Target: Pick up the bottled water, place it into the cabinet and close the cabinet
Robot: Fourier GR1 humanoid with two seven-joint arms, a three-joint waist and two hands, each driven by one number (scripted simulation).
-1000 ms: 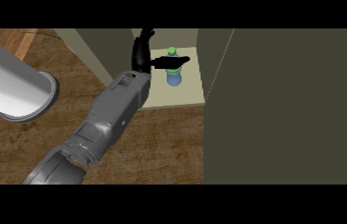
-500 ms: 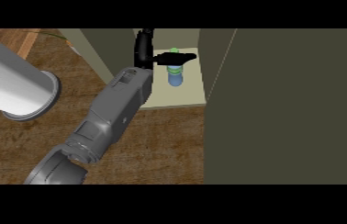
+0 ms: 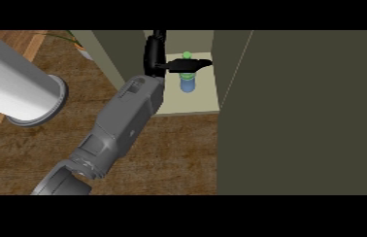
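Standing upright on the pale shelf (image 3: 197,102) inside the cabinet (image 3: 129,51), the bottled water (image 3: 187,83) occupied the upper centre of the frame, its green cap uppermost and its blue body below. A black hand (image 3: 159,61) reached into the same opening from the lower left. Its thumb extended rightward across the neck of the bottle, just under the cap, while its fingers rose straight toward the top edge of the frame, beside the bottle on its left. The hand appeared fairly open, with nothing enclosed by curled fingers; whether the thumb actually touched the bottle or merely passed in front of it could not be settled from this steep angle. Which of the robot's two hands this was could not be told from the frame, since the grey forearm (image 3: 122,124) ran diagonally from the lower left corner up to the cabinet mouth.

The cabinet's olive side wall stood to the left of the shelf. A broad, dark olive door panel (image 3: 301,114) filled the right half of the frame, its left edge beside the shelf, leaving the interior exposed. A wood-grain counter (image 3: 179,153) lay beneath the forearm. A white cylinder with a grey rim (image 3: 28,97) sat at the left edge, well apart from the cabinet.
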